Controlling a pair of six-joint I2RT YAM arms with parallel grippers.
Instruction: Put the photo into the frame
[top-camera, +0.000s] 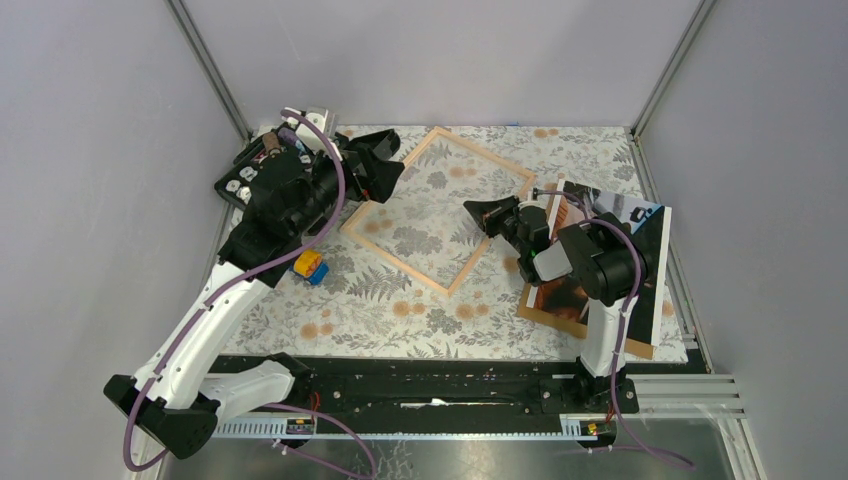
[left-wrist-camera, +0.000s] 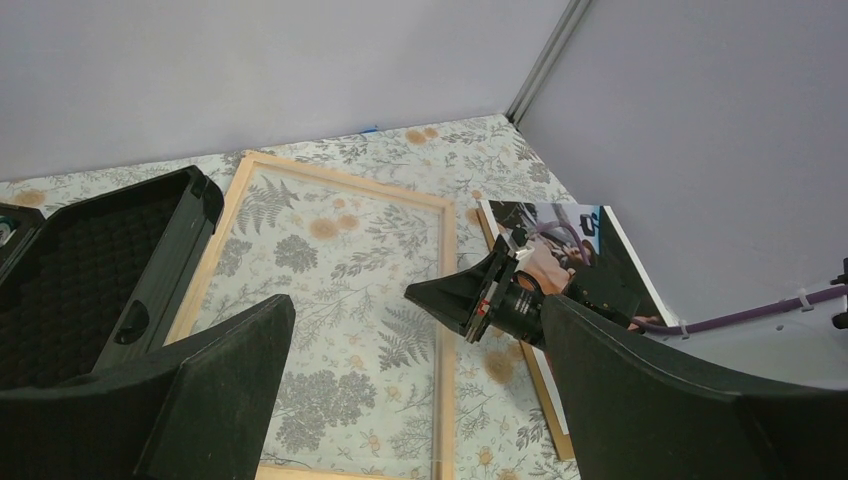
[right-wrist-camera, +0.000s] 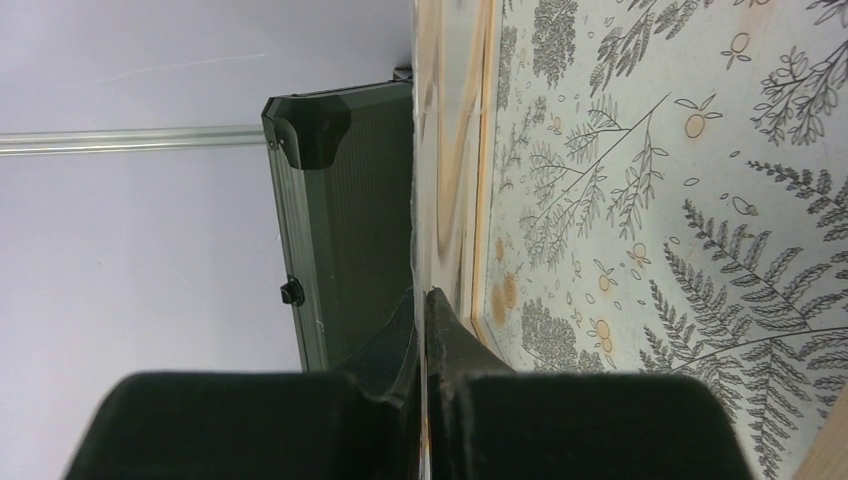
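The frame (top-camera: 395, 259), pale wood with a see-through centre, lies flat mid-table, turned like a diamond. The photo (top-camera: 625, 215), dark with orange-brown tones, rests on a brown backing board (top-camera: 540, 312) at the right, partly hidden by my right arm. My left gripper (top-camera: 395, 160) hangs open above the frame's back-left side, nothing between its fingers. My right gripper (top-camera: 470, 208) is shut, its tips just inside the frame's right edge (left-wrist-camera: 441, 400). In the right wrist view a thin pale line runs between the pads (right-wrist-camera: 445, 340). I cannot tell if anything is pinched there.
An open black case (top-camera: 265, 175) with foam lining stands at the back left, close beside the frame. A small yellow and blue block (top-camera: 310, 266) lies left of the frame's near corner. Grey walls close in the table on three sides.
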